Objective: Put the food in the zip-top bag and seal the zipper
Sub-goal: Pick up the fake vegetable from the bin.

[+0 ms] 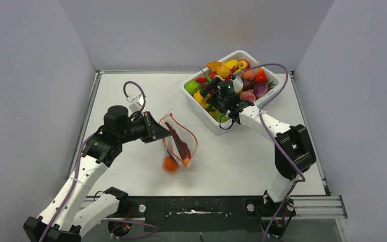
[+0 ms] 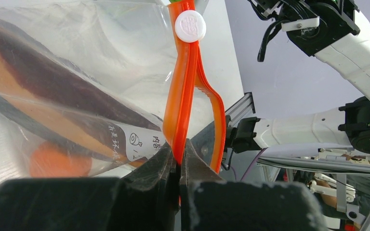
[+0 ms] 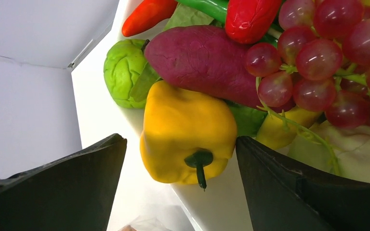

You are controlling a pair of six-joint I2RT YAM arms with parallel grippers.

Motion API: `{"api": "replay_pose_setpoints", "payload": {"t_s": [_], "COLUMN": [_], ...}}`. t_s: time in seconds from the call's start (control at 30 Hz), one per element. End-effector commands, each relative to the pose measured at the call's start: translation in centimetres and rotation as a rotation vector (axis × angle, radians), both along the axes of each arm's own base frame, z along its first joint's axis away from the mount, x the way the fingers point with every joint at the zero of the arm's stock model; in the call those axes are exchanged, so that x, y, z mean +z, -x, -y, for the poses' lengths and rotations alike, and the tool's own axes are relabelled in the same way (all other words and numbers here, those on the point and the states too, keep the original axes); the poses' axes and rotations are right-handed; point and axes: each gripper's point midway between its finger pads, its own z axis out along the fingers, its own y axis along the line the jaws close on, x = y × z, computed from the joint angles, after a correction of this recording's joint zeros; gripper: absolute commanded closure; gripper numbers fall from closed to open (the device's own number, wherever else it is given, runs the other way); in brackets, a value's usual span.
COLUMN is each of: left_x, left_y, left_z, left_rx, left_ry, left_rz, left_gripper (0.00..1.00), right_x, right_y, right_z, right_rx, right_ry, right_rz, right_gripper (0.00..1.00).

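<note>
The clear zip-top bag (image 1: 180, 146) stands open-mouthed on the table left of centre. Inside it lie an orange ball (image 1: 170, 164) and a long dark red-brown sausage (image 1: 182, 144). My left gripper (image 1: 159, 132) is shut on the bag's red-orange zipper (image 2: 185, 96), just below its white slider (image 2: 190, 25). The left wrist view shows the sausage (image 2: 53, 96) and ball (image 2: 58, 161) through the plastic. My right gripper (image 3: 180, 141) hangs open over the tub's near-left corner, its fingers on either side of a yellow pepper (image 3: 188, 130) without gripping it.
The white tub (image 1: 242, 52) at the back right holds more food: a purple sweet potato (image 3: 202, 57), a green piece (image 3: 125, 72), grapes (image 3: 318, 57) and a red chili (image 3: 147, 14). Grey walls enclose the table on three sides.
</note>
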Motion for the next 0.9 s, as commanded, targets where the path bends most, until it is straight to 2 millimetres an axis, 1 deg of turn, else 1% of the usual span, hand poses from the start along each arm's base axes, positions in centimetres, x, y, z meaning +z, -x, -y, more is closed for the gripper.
{"api": "replay_pose_setpoints", "payload": {"t_s": [0.0,0.1,0.17,0.27,0.43,0.57,0.73,0.87], "left_x": [2.1,2.3,2.4,2.4,2.5,2.4,2.5,2.5], "left_y": [-0.1,-0.1,-0.1,-0.1,-0.1,-0.2,-0.3,-0.4], "left_z": [0.2,0.1,0.1,0.1,0.1,0.1,0.2,0.2], "left_rx": [-0.008,-0.006,-0.005,-0.003,-0.006,-0.005,-0.01,-0.009], "left_ry": [0.047,0.047,0.045,0.042,0.043,0.04,0.037,0.034], "left_rz": [0.077,0.077,0.08,0.081,0.079,0.078,0.075,0.077], "left_gripper": [1.0,1.0,1.0,1.0,1.0,1.0,1.0,1.0], "right_x": [0.6,-0.1,-0.5,-0.6,0.4,0.7,2.1,3.2], "right_y": [-1.2,-1.0,-0.9,-1.1,-1.2,-0.9,-0.5,-0.2], "right_z": [-1.2,-1.4,-1.1,-1.2,-1.6,-1.5,-1.5,-1.2], "right_rx": [0.005,0.006,-0.019,-0.011,0.034,0.038,0.049,0.051], "right_ry": [-0.03,-0.017,-0.005,0.01,0.026,0.021,-0.012,-0.008], "right_rz": [0.019,0.001,-0.02,-0.006,0.045,0.073,0.128,0.157], "right_gripper": [0.15,0.16,0.14,0.15,0.27,0.36,0.46,0.52]}}
